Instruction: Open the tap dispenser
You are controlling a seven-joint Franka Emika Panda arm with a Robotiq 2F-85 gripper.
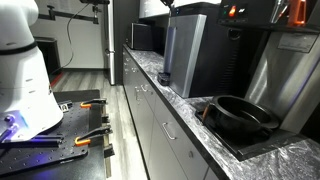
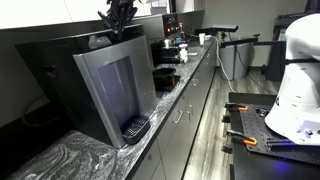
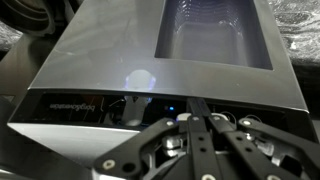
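The tap dispenser (image 1: 186,55) is a tall box with a silver-grey front panel and black sides, standing on the marble counter; it also shows in an exterior view (image 2: 108,88). In the wrist view its front panel (image 3: 120,50) and recessed dispensing bay fill the frame. My gripper (image 2: 120,22) hovers at the dispenser's top edge and shows at the top of an exterior view (image 1: 168,6). In the wrist view my gripper (image 3: 197,112) has its fingers pressed together, with the tips at the dark control strip on top. I see nothing held between them.
A round black pan (image 1: 240,116) sits on the counter beside the dispenser. A smaller dark appliance (image 2: 166,50) and clutter stand further along the marble counter (image 2: 60,160). Grey cabinets (image 1: 150,120) run below. The white robot base (image 2: 296,90) stands across the aisle.
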